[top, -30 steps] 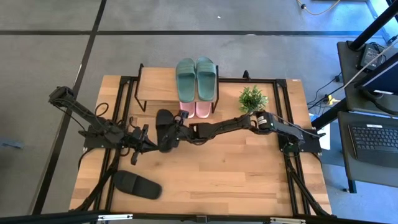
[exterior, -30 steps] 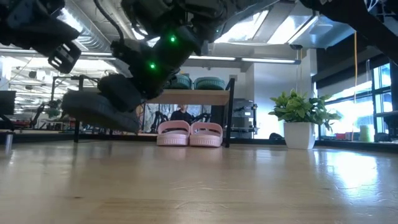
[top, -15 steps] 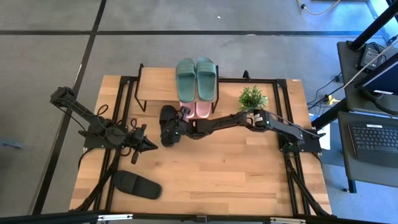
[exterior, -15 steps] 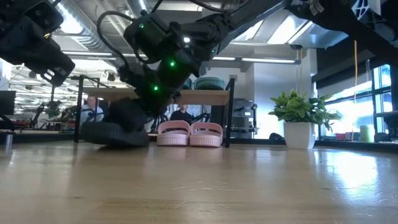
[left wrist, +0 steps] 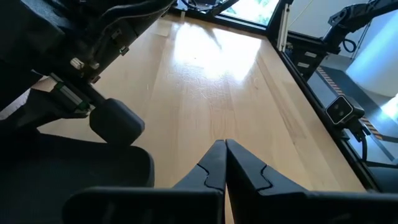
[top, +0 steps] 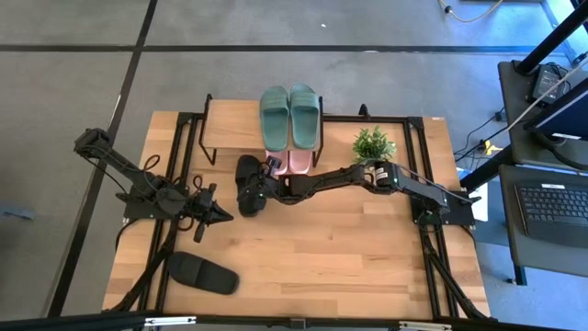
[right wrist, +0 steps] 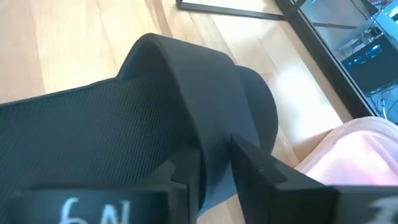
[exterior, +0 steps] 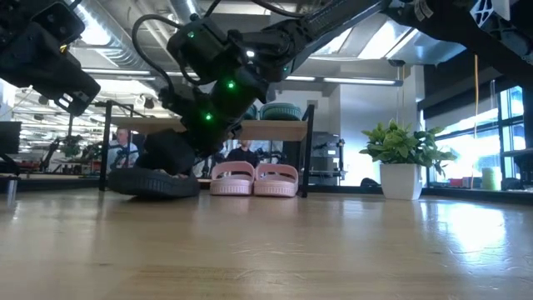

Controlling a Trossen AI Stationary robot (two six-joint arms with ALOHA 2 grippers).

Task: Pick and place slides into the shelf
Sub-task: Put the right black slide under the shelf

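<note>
Reaching low across the table, right end effector (top: 261,187) releases black slide (top: 246,184).

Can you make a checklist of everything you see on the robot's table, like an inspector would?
Surface: wooden table, no spills seen.
Job's things: green slides on the shelf top; pink slides underneath; one black slide set beside them, another black slide loose at the near edge.
Clutter: potted plant.
Grippers: right gripper is opening around the black slide's strap; left gripper shut, empty.
Cables: loose cables on the floor.
Surroundings: laptop; a person behind.
</note>
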